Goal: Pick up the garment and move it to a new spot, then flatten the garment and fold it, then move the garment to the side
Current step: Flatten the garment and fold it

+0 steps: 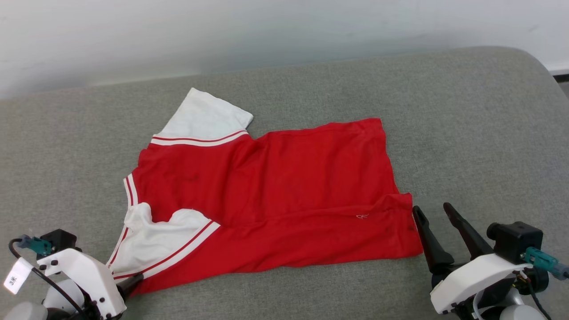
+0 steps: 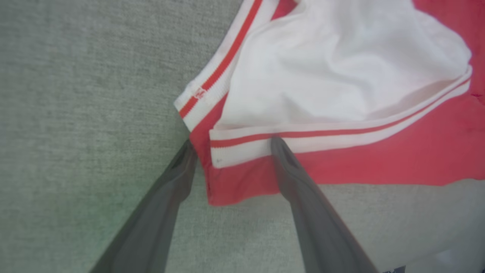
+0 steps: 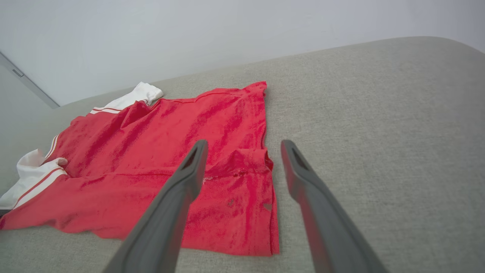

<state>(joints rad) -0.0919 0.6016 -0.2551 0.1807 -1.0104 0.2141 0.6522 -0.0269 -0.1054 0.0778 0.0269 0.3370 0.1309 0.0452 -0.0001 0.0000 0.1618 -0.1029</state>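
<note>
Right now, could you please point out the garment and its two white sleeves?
garment [image 1: 275, 186]: head view, middle of the red body.
far white sleeve [image 1: 204, 118]: head view, centre of the white panel.
near white sleeve [image 2: 333, 68]: left wrist view, crumpled white cloth.

Grey fabric surface [image 1: 466, 133]; pale wall [image 1: 266, 31] at bk

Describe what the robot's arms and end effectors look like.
Left end effector and right end effector: each has two long, tapered dark grey fingers, a white wrist shell, black camera block and teal plug. The left wrist adds a black cable and marked white tag.
</note>
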